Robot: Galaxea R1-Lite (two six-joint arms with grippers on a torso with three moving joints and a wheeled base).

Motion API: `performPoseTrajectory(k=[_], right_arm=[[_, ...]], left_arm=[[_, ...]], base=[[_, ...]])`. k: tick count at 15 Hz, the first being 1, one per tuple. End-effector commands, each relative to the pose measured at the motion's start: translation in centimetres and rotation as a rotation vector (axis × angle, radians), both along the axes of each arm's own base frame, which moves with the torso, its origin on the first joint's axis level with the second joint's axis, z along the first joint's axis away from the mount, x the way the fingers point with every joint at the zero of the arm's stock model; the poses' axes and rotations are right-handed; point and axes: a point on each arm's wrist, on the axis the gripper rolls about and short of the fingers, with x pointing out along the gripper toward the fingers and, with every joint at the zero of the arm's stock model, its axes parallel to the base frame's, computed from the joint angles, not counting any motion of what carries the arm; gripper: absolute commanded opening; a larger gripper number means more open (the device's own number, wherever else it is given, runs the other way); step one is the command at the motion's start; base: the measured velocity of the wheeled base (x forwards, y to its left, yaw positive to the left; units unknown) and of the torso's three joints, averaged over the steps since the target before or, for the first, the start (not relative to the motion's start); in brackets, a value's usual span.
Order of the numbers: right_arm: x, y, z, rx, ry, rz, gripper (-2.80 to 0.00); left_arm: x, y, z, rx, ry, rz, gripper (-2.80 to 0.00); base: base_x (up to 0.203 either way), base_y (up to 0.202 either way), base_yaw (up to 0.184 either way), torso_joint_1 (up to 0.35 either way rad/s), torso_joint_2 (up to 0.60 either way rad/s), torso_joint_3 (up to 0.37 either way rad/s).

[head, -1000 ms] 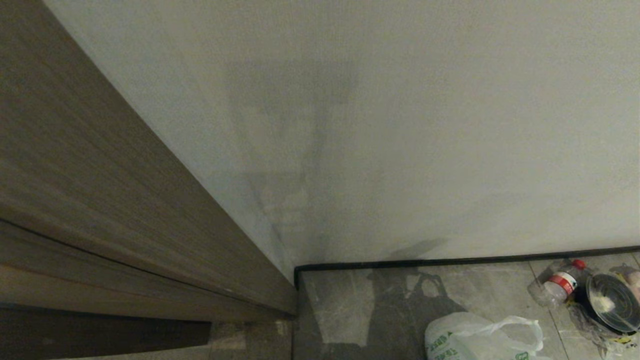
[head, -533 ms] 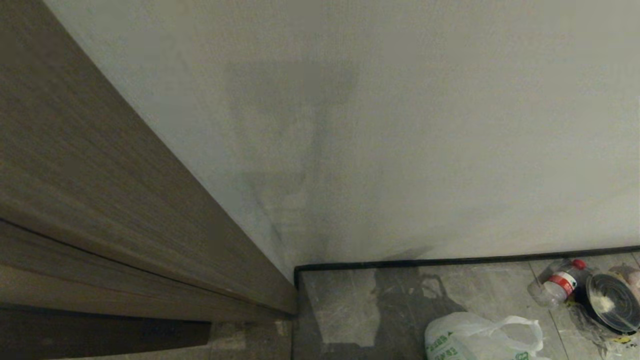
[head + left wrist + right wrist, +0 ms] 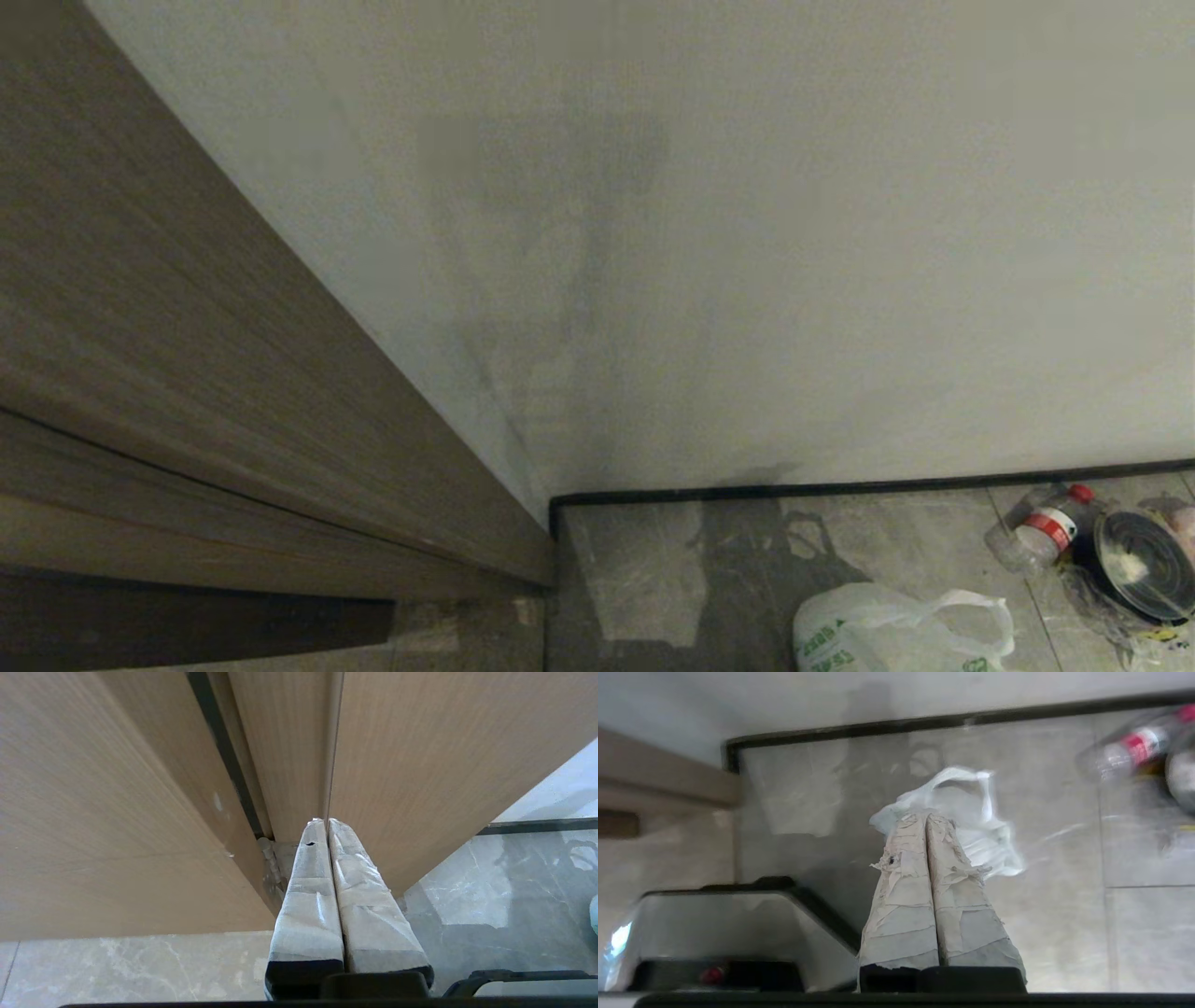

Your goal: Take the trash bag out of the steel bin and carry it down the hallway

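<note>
The trash bag (image 3: 896,630), whitish crinkled plastic with green print, lies on the grey marble-look floor of the hallway (image 3: 653,560) with a handle loop standing up. In the right wrist view my right gripper (image 3: 926,814) is shut, with its taped fingertips in front of the bag (image 3: 976,816). Nothing shows between them. My left gripper (image 3: 325,820) is shut and empty, parked facing a wooden door (image 3: 420,765). Neither gripper shows in the head view. The steel bin is out of view.
A pale wall with a dark baseboard (image 3: 840,487) stands close ahead, and a brown wooden door (image 3: 187,373) on the left. A plastic bottle with a red label (image 3: 1046,532) and a round lidded container (image 3: 1144,565) lie at the right. My own base (image 3: 728,924) shows beside the right gripper.
The arm's shadow on the wall just above the baseboard has shrunk and sunk. The trash bag and the litter have not moved.
</note>
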Motion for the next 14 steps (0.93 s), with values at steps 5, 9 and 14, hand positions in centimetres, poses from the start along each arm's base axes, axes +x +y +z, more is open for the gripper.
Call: performPoseTrajectory(k=[5,9,14], right_arm=[[-1.9,-0.3,-2.0,-0.026,-0.234,-0.055,-2.80],[-1.3,-0.4,-2.4,-0.026,-0.311,-0.107,-2.80],[-1.0,-0.4,-2.6,-0.045,-0.340,-0.093,-2.80]], left_arm=[[0.0,0.0,0.0,0.000,0.001,0.000,-2.80],[0.0,0.0,0.0,0.000,0.000,0.000,-2.80],[0.0,0.0,0.0,0.000,-0.001,0.000,-2.80]], base=[[0.000,0.000,0.000,0.000,0.00,0.000],[0.000,0.000,0.000,0.000,0.00,0.000],[0.000,0.000,0.000,0.000,0.00,0.000]])
